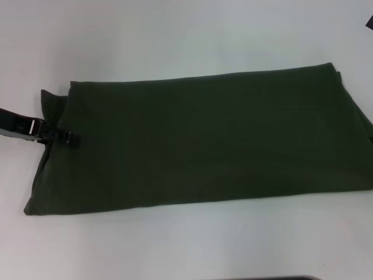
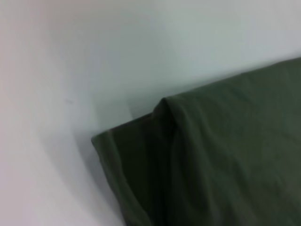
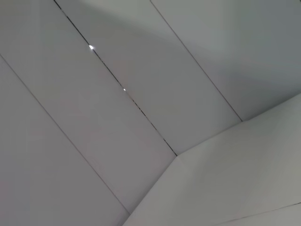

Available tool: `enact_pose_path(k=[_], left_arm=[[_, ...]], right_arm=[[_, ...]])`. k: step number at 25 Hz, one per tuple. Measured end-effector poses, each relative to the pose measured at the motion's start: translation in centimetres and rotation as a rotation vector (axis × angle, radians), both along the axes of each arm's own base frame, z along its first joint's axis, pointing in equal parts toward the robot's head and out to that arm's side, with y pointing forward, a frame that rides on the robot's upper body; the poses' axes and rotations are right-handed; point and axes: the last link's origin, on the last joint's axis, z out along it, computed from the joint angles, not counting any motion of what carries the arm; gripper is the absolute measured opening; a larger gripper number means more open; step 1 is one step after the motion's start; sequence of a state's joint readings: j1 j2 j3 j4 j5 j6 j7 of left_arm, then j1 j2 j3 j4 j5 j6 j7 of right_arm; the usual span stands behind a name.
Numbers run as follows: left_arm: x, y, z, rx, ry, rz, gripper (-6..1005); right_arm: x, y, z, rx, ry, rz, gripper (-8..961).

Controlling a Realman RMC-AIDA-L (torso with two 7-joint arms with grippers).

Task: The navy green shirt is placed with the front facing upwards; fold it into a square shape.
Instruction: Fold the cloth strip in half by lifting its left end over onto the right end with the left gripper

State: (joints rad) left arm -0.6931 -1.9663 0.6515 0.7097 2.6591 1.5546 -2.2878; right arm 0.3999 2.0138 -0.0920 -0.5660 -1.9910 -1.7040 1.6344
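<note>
1. The dark olive-green shirt [image 1: 198, 143] lay on the white table [image 1: 175, 35] as a long band, already folded lengthwise, with no lettering showing on its upper face. To my eye what remained was to bring one short end over the other so the band would become a square.

2. The left gripper [image 1: 64, 139] sat low at the shirt's left short end, its black fingertips over the cloth just inside the edge. I could not tell whether it was pinching the fabric or merely resting on it, nor whether its fingers were spread or closed.

3. To do this step well, I would have wanted it to catch every layer at that edge, since the left wrist view showed the corner [image 2: 162, 106] bunched and slightly lifted, with a lower layer poking out beyond the upper one. A grip on the top layer alone would likely have peeled the stack apart.

4. From the left gripper, almost the whole shirt stretched away toward the robot's right, and a small flap stuck out just beyond it, farther from the robot.

5. The right gripper was not visible in any view; its wrist camera showed only pale panels.
</note>
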Motion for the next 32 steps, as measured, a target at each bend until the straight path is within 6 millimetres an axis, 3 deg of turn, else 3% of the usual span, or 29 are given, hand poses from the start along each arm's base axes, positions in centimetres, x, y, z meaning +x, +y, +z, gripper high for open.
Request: enact_pose_path(k=[20, 32], left_arm=[[-0.72, -0.03, 0.43, 0.005, 0.038, 0.014, 900], [0.08, -0.04, -0.47, -0.04, 0.043, -0.005, 900]], right_arm=[[0.01, -0.05, 0.0, -0.002, 0.002, -0.001, 543], [0.01, 0.02, 0.12, -0.004, 0.006, -0.003, 544]])
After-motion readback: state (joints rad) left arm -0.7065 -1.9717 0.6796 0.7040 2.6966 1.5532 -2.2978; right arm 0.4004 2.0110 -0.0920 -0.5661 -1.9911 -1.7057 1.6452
